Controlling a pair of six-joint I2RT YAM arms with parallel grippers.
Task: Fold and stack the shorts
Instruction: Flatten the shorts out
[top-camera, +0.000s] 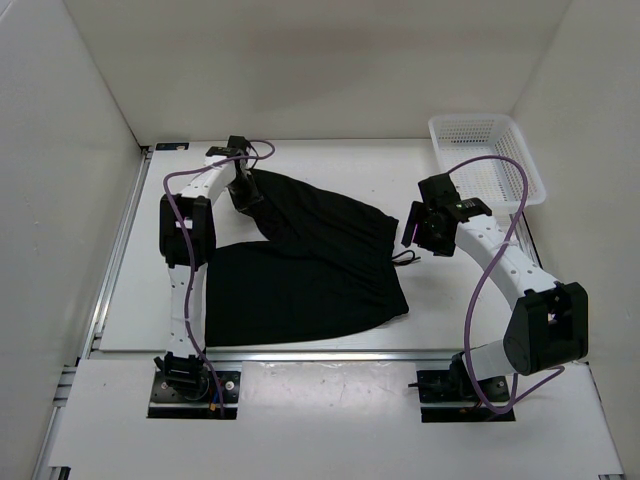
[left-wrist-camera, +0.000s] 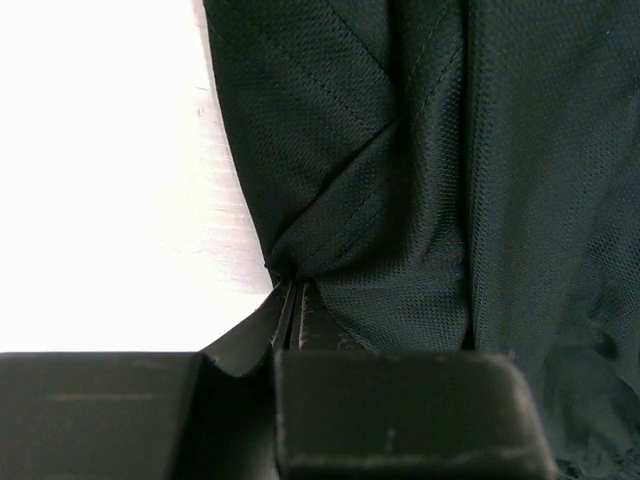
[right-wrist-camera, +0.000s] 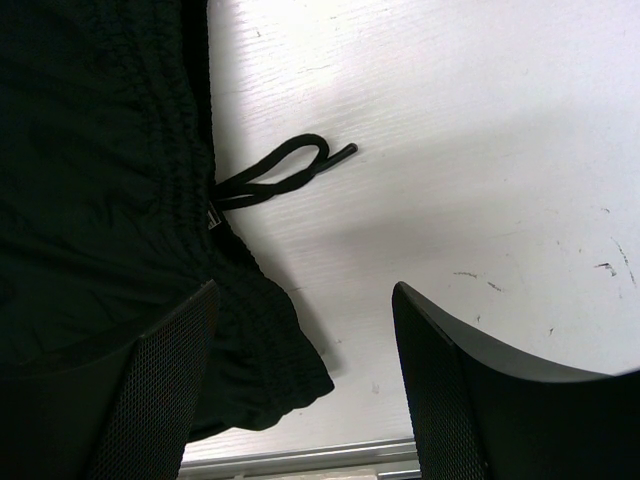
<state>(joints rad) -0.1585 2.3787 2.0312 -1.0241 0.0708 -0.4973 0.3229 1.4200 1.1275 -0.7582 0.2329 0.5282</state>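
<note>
The white bench (top-camera: 330, 165) carries the black shorts (top-camera: 300, 280) spread across its middle, waistband toward 3 o'clock and both legs toward 9. A white mesh basket (top-camera: 478, 135) sits in the 1 o'clock corner. At the shorts' 11 o'clock, the left hand (left-wrist-camera: 290, 300) is pinched tight on the far leg's hem. The right hand (right-wrist-camera: 303, 300) hovers at 3 o'clock, spread wide and holding nothing, near the drawstring (right-wrist-camera: 285, 165).

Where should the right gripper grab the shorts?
Grab the waistband corner near the drawstring, coming down from the right. That gathered edge of the shorts faces the right gripper, whose open jaws hover by it. The left gripper is shut on a leg hem, so this probably gives a second hold.
</note>
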